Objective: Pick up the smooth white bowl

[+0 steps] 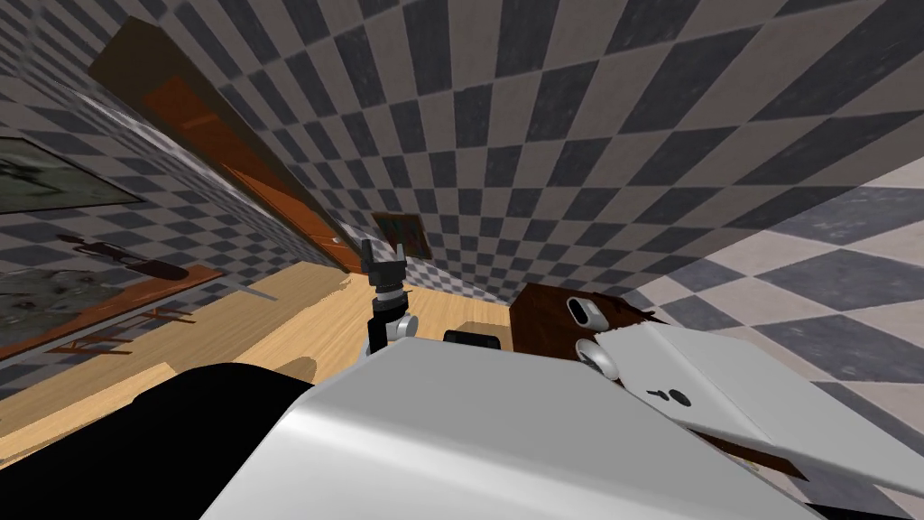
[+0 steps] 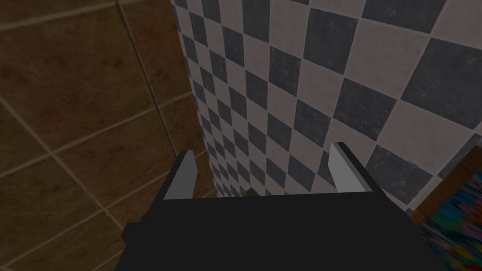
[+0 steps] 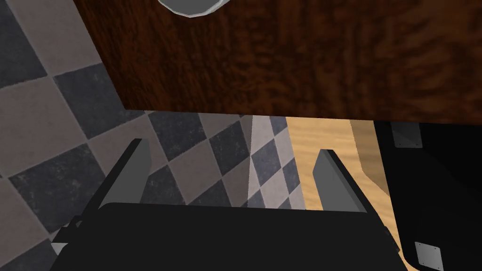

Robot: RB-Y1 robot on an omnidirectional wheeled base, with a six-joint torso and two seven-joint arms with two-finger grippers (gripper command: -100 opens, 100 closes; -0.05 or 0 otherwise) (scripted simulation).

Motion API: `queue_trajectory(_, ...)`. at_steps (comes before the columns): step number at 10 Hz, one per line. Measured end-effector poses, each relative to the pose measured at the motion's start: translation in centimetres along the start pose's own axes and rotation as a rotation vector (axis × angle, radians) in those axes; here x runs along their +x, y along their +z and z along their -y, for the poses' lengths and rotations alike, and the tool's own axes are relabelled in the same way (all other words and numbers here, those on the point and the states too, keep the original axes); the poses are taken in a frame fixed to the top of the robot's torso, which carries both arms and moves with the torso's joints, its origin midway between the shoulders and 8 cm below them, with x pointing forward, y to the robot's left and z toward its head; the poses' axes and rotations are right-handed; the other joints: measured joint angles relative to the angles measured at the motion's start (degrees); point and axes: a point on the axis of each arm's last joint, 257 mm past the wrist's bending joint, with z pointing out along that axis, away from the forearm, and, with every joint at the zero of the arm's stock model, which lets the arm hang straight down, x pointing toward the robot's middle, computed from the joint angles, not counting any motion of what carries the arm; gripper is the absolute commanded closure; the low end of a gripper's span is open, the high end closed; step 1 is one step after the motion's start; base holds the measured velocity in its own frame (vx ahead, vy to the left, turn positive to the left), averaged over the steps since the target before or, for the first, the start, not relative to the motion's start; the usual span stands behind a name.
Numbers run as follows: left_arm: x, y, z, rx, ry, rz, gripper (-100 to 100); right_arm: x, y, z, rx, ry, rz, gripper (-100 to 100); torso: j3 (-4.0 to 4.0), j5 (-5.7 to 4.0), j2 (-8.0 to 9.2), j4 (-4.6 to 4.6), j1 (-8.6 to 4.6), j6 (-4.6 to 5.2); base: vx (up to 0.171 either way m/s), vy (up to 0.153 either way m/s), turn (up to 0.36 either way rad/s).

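1. One smooth, pale grey-white round bowl (image 3: 190, 7) is caught in the right wrist view. It rests on a dark brown, grained wooden table (image 3: 306, 61), set back from the table's near edge and well beyond the fingertips. Part of its rim is seen, and nothing is touching it.
2. The right gripper (image 3: 233, 176) is held wide open and empty, short of the table's edge and over checkered grey tiling (image 3: 56, 117). This spread is judged to be kept so that the rim can be straddled once the bowl is reached.
3. The bowl lies nearer the line of one finger than the other. A forward reach with a small sideways correction is therefore judged to be needed, and the grasp itself is not yet begun.
4. In the head view the table is seen at the right, at the far end of a pale wooden floor (image 1: 271, 316). Pale rounded shapes (image 1: 585, 311) lie on it beside the right forearm; which of them is the bowl cannot be told.
5. The left gripper (image 1: 381, 257) is raised well left of the table, its fingers likewise spread with nothing between them. It is judged to be parked there so that the working side is left free.
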Motion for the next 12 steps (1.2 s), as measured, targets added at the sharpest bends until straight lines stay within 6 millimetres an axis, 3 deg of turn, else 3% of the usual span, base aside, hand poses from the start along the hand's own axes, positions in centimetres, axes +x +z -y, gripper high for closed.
queue_trajectory(4, 0.0, 0.0, 0.0, 0.000, 0.000, 0.000, 0, 2.8, -0.6, -2.2, -0.031, -0.055, -0.062, -100, 0.03, 0.09, 0.06, 0.01, 0.59, 0.03, 0.030, -0.058, 0.079)
queue_trajectory(6, 0.0, 0.0, 0.0, 0.000, 0.000, 0.000, 0, 5.5, -1.4, -4.4, -0.072, -0.101, -0.105, -100, 0.00, 0.05, 0.00, 0.01, 0.31, 0.01, 0.042, -0.129, 0.131)
queue_trajectory(9, 0.0, 0.0, 0.0, 0.000, 0.000, 0.000, 0, 6.7, -1.8, -5.2, -0.099, -0.135, -0.127, -100, 0.04, 0.10, 0.06, 0.02, 0.57, 0.03, 0.017, -0.071, 0.076)
queue_trajectory(12, 0.0, 0.0, 0.0, 0.000, 0.000, 0.000, 0, 9.5, -3.4, -9.3, -0.175, -0.177, -0.175, -100, -0.06, 0.00, -0.12, -0.01, 0.16, 0.03, 0.057, -0.151, 0.112)
